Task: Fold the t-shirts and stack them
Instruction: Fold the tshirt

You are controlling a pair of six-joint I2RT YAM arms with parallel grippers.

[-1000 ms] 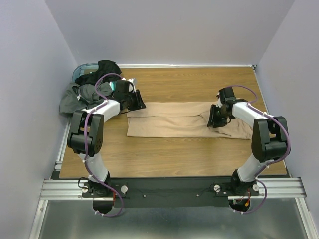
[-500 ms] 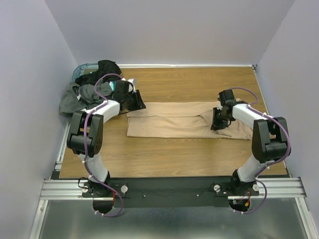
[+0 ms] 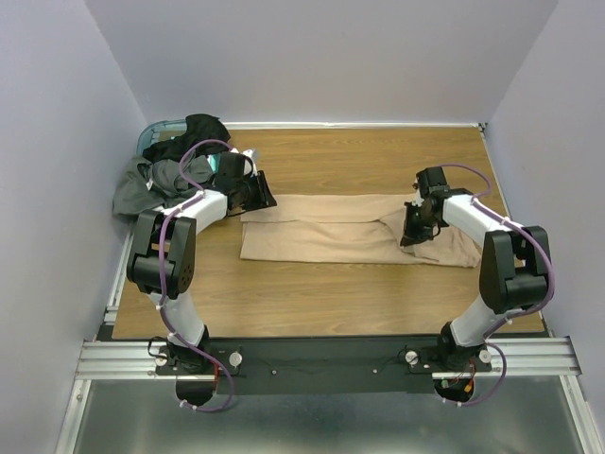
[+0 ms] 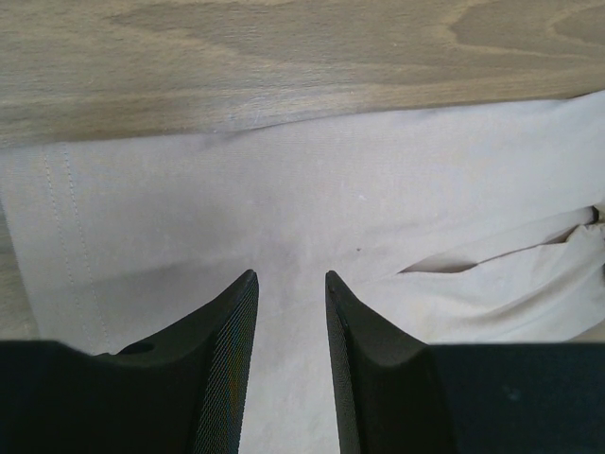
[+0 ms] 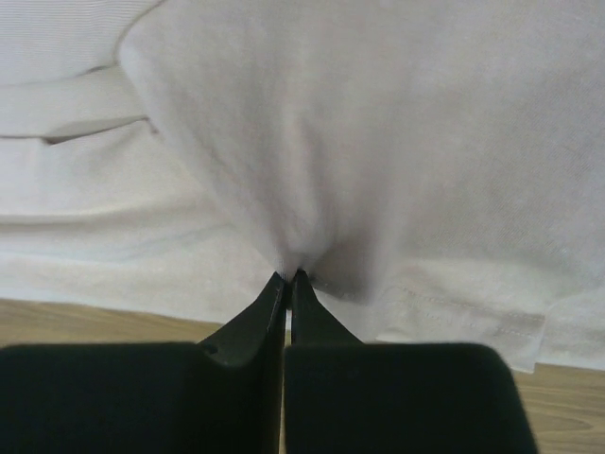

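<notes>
The tan t-shirt (image 3: 321, 230) lies folded into a long strip across the middle of the table. My left gripper (image 3: 261, 195) is at its far left corner. In the left wrist view the left gripper (image 4: 288, 276) is open, with the tan cloth (image 4: 312, 189) flat below its fingers and nothing held. My right gripper (image 3: 413, 227) is on the shirt's right part. In the right wrist view it (image 5: 290, 275) is shut on a pinched-up fold of the tan cloth (image 5: 378, 142). The dark grey and black t-shirts (image 3: 175, 165) lie heaped at the far left.
A teal basket (image 3: 154, 129) shows under the dark heap at the far left corner. Grey walls close in the table on the left, right and far sides. Bare wood (image 3: 321, 293) lies between the shirt and the arm bases.
My right gripper has shifted slightly to the right with the tan cloth pinched in it. The left arm has not moved.
</notes>
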